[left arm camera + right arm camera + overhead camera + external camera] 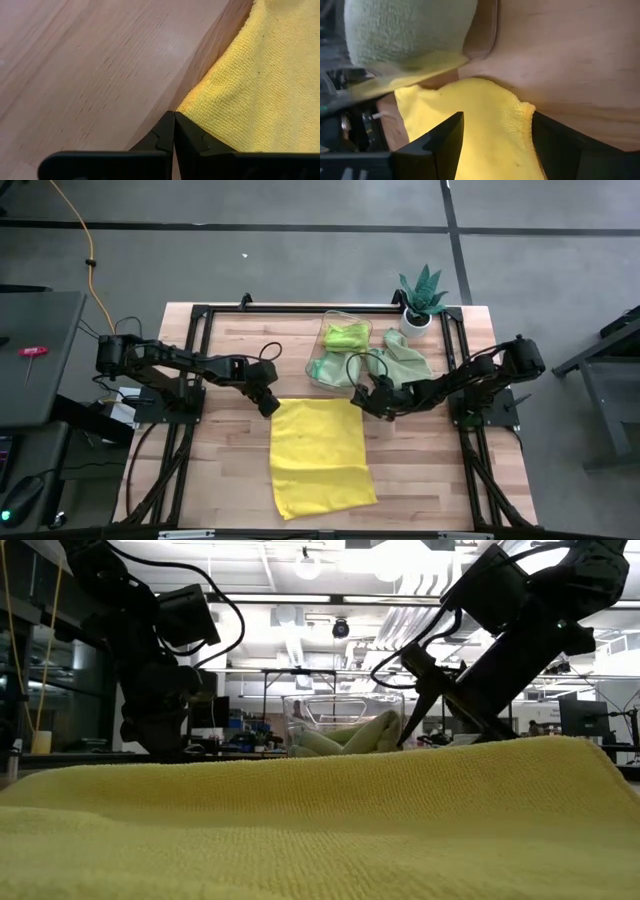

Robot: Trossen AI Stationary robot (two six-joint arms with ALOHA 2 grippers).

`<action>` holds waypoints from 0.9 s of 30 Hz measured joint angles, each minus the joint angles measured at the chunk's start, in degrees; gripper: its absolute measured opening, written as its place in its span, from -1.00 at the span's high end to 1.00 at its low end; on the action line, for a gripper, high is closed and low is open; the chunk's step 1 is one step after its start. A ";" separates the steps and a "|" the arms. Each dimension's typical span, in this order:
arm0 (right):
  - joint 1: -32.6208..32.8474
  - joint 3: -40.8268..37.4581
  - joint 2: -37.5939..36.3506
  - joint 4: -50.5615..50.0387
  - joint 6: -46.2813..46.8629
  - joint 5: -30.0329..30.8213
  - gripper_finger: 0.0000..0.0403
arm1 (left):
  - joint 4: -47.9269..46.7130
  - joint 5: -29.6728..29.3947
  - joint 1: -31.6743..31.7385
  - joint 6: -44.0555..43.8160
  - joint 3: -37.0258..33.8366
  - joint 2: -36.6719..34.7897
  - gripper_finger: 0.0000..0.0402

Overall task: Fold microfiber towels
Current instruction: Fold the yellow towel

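We see the yellow towel (318,457) spread flat on the bench (215,470). The left end effector (268,405) reaches low to the towel's far left corner, fingers together; the right end effector (364,399) hovers at its far right corner, fingers apart astride the edge.
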 joint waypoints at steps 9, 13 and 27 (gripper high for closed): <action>0.36 0.04 4.84 6.49 3.06 0.44 -0.08 | 3.16 -0.12 -0.08 -1.14 -0.04 0.04 1.00; 0.66 0.09 6.73 9.55 4.27 4.23 -0.08 | 3.29 -0.14 -0.20 -1.47 -0.04 0.04 1.00; 2.47 -0.06 5.38 7.05 1.21 13.85 0.93 | 2.99 0.53 -0.26 0.07 -0.04 -2.22 1.00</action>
